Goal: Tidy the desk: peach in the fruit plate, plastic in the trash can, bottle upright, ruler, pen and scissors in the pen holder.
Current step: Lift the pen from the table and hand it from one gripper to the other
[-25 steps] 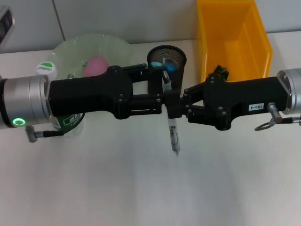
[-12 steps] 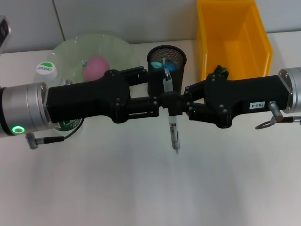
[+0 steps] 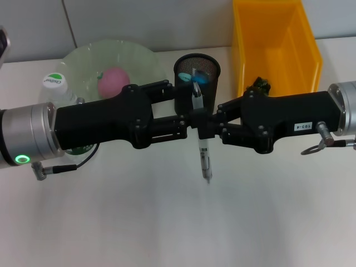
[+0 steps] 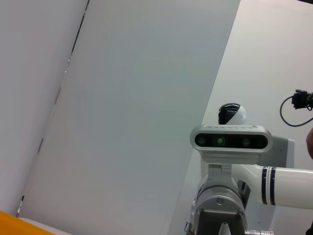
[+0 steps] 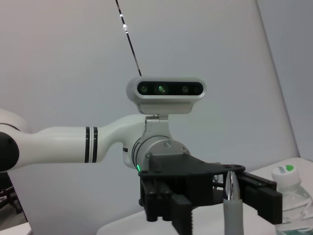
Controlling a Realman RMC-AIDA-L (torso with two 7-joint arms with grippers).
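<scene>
A grey-and-white pen is held point up above the desk, in front of the black mesh pen holder. My right gripper is shut on the pen's upper part. My left gripper faces it from the other side. In the right wrist view the left gripper stands open with the pen between its toothed fingers. Blue scissors handles stick out of the holder. The pink peach lies in the green fruit plate. The bottle stands upright.
The yellow trash bin stands at the back right with dark plastic inside. The bottle also shows in the right wrist view. Bare desk lies in front of both arms. The left wrist view shows a wall, my right arm with its wrist camera, and the yellow bin's edge.
My left arm has shifted slightly towards the front. The pen and my right gripper have stayed in place.
</scene>
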